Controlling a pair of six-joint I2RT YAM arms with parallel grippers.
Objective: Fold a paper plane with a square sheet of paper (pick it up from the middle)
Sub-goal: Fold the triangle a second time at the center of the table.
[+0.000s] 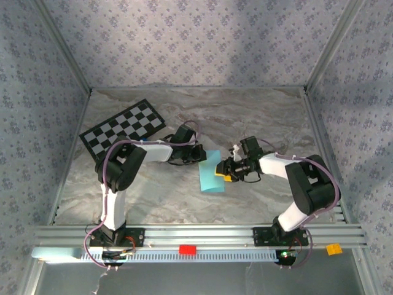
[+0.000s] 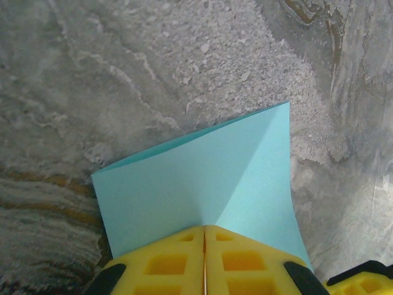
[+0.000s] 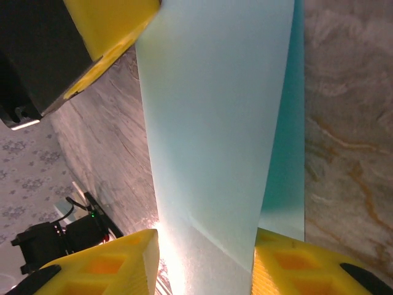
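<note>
A: Where is the square sheet of paper (image 1: 212, 174)?

B: Mid-desk (image 1: 258, 117), between the two arms. It's light blue and already folded over; the left wrist view (image 2: 202, 178) shows a crease fanning out from the pinch point.

A: Left gripper (image 1: 198, 155)?

B: Fully closed on the sheet's 11 o'clock corner. In its wrist view (image 2: 204, 227) the yellow fingers (image 2: 166, 264) meet with the paper clamped between them.

A: Right gripper (image 1: 227, 172)?

B: At the sheet's 3 o'clock edge, jaws partly apart. In the right wrist view (image 3: 206, 236) the paper (image 3: 215, 123) runs as a strip between the fingers (image 3: 110, 264). Can't tell if the pads press on it.

A: Anything else on the desk?

B: A checkerboard card (image 1: 123, 128) at 10 o'clock, well apart from the sheet.
</note>
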